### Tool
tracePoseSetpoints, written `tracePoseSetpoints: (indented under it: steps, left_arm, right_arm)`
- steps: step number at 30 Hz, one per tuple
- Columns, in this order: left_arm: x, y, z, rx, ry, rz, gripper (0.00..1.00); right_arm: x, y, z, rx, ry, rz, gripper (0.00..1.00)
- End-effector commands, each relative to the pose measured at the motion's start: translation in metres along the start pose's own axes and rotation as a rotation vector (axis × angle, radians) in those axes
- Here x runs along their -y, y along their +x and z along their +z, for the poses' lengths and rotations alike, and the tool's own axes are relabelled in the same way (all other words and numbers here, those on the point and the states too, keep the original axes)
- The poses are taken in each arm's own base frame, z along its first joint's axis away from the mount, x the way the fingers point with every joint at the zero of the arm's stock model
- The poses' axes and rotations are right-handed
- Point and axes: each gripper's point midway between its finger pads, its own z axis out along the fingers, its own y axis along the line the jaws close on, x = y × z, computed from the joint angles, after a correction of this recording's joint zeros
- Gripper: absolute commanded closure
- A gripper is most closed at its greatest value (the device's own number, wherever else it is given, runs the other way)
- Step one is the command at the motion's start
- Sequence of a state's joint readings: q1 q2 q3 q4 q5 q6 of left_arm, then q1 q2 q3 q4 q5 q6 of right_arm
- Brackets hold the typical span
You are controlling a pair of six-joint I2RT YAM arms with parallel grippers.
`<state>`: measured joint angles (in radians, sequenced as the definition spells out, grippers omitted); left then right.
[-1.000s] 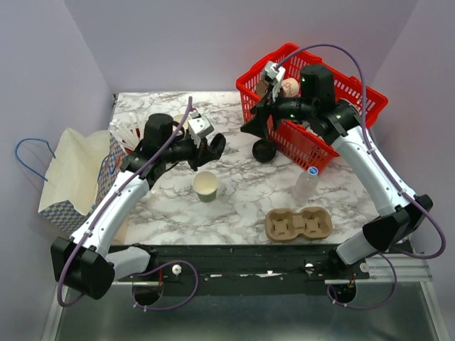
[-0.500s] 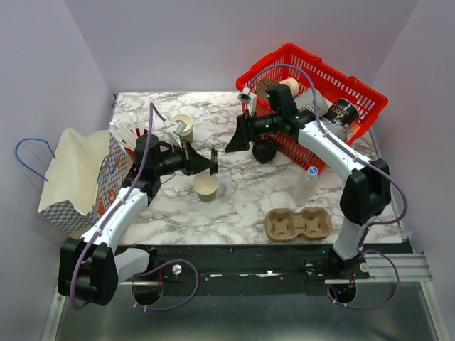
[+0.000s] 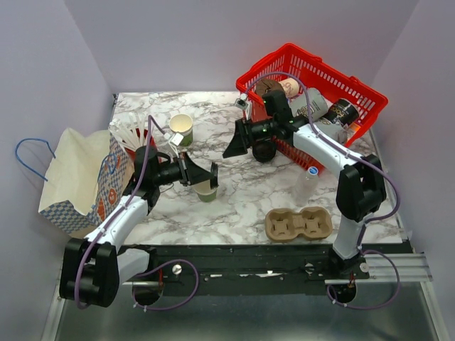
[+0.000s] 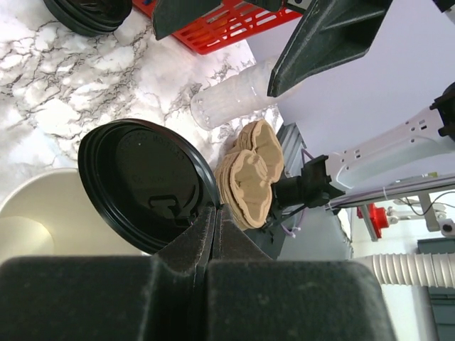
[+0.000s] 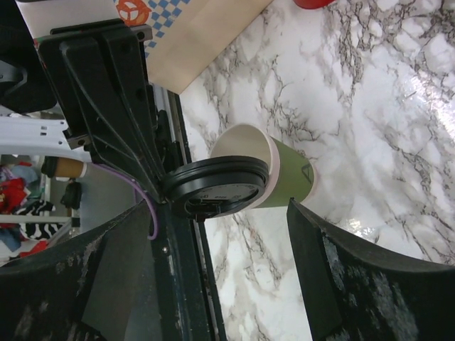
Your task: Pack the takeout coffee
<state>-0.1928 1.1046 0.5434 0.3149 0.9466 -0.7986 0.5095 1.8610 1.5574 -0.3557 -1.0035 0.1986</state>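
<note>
You have the marble table (image 3: 242,202) with the red basket (image 3: 300,146) at its far right corner (several items lie inside) and the paper bag (image 3: 71,170) off its left edge. The cardboard cup carrier (image 3: 298,224) lies near the front edge. Your right gripper (image 5: 220,241) hangs in front of the basket, fingers spread wide, holding nothing. Your left gripper (image 4: 215,220) pinches the rim of the black lid (image 4: 142,185). The olive-green cup (image 5: 284,177) stands open, left of the table's middle; the lid is tilted just over its mouth, not seated.
</note>
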Motion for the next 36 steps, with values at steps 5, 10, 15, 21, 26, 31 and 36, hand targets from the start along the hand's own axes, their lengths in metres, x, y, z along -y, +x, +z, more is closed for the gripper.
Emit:
tracePoseSetpoints:
  steps: [5, 10, 15, 21, 26, 31, 36]
  left_arm:
    - [-0.009, 0.003, -0.007, -0.001, 0.006, -0.03, 0.98]
    - [-0.019, 0.005, -0.012, -0.008, -0.015, -0.052, 0.94]
    - [-0.022, 0.007, -0.016, -0.024, -0.022, -0.049, 0.91]
    - [-0.022, 0.009, -0.022, -0.029, -0.039, -0.037, 0.84]
    - [-0.021, 0.006, -0.027, -0.012, -0.058, -0.02, 0.77]
    - [-0.021, 0.002, -0.03, 0.001, -0.076, -0.021, 0.73]
    - [-0.026, 0.0, -0.034, 0.011, -0.108, -0.012, 0.73]
  right_arm:
    - [0.004, 0.015, 0.009, -0.024, -0.05, 0.049, 0.13]
    - [0.006, 0.017, 0.013, -0.032, -0.05, 0.053, 0.13]
    - [0.004, 0.015, 0.016, -0.035, -0.057, 0.049, 0.13]
    - [0.001, 0.018, 0.02, -0.043, -0.065, 0.051, 0.13]
    - [0.001, 0.019, 0.023, -0.046, -0.066, 0.056, 0.13]
    - [-0.002, 0.019, 0.027, -0.048, -0.073, 0.055, 0.13]
    - [-0.001, 0.021, 0.029, -0.052, -0.067, 0.057, 0.13]
